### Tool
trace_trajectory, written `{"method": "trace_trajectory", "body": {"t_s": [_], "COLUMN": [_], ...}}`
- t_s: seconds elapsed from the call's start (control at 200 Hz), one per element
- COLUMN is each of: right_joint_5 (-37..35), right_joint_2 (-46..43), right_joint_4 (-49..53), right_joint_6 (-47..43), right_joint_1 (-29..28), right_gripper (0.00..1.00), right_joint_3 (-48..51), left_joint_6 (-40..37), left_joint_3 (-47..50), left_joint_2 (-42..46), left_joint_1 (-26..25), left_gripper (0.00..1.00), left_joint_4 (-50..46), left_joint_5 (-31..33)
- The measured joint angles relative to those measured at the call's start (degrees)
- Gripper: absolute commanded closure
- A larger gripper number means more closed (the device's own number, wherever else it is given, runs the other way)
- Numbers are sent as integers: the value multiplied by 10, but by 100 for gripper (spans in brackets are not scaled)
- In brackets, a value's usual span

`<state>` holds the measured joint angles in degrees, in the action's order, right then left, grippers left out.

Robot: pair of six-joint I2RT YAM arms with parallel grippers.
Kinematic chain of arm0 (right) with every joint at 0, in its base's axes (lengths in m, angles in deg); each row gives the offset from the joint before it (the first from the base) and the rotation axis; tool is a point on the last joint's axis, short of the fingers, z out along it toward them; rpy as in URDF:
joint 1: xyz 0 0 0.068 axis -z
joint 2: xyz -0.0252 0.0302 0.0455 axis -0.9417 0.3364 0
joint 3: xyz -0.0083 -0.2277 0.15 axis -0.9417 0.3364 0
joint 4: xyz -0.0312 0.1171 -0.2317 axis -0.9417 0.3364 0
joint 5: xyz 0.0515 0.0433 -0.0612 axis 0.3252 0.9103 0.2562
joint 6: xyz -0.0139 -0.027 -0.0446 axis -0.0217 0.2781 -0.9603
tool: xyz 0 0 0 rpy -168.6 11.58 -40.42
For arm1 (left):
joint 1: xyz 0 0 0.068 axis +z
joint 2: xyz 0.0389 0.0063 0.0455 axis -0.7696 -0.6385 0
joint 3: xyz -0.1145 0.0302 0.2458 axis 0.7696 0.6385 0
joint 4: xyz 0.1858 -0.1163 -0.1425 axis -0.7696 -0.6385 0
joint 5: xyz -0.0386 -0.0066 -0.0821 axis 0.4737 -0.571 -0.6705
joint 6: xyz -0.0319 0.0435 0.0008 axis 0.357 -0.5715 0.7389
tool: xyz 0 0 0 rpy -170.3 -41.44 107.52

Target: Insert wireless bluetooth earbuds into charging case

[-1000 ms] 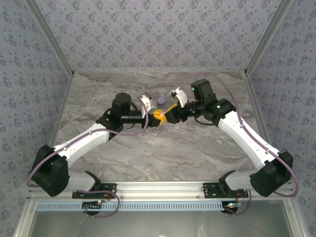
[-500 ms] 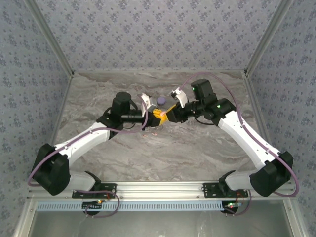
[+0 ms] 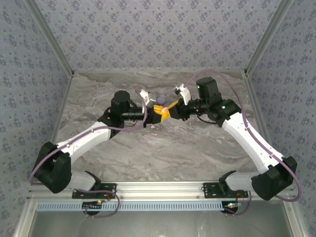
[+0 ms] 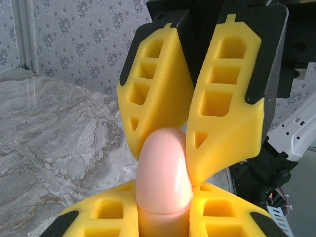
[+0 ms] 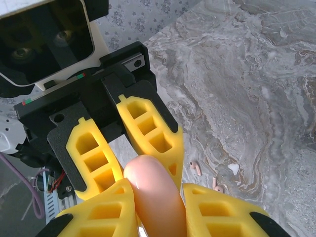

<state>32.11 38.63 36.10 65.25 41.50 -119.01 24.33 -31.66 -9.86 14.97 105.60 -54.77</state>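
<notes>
A pale pink rounded charging case (image 4: 164, 173) is held above the table between both grippers, its lid closed. My left gripper (image 4: 163, 210) is shut on its lower part. My right gripper (image 5: 159, 200) comes from the opposite side with its yellow fingers (image 4: 224, 123) pressed on the case's upper end. In the top view the two grippers (image 3: 161, 113) meet at the table's middle back. Two pale pink earbuds (image 5: 196, 168) (image 5: 216, 185) lie on the marble table below the grippers.
A round purple disc (image 3: 161, 100) sits on the table just behind the grippers. A small white bit (image 5: 233, 169) lies beside the earbuds. Patterned walls (image 3: 158, 34) close in the table at the back and sides.
My right gripper has closed its fingers onto the pink case. Both grippers have shifted slightly toward the back of the table with the case between them.
</notes>
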Motion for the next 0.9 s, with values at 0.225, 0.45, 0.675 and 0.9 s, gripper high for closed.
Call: {"method": "trace_trajectory", "body": {"t_s": [0.225, 0.45, 0.675, 0.9], "right_joint_5": [10, 13, 15, 16], "right_joint_2": [-4, -5, -5, -5], "right_joint_4": [-10, -15, -17, -19], "right_joint_6": [10, 13, 16, 23], "right_joint_1": [6, 8, 10, 15], "right_gripper": [87, 87, 87, 87], "right_joint_3": [2, 3, 3, 3], "left_joint_6": [9, 14, 18, 19], "left_joint_3": [0, 0, 0, 0], "left_joint_2": [0, 0, -1, -1], "left_joint_1": [0, 0, 0, 0], "left_gripper": [79, 75, 71, 67], "left_joint_4": [14, 21, 26, 26], "left_joint_5": [-1, -1, 1, 10]}}
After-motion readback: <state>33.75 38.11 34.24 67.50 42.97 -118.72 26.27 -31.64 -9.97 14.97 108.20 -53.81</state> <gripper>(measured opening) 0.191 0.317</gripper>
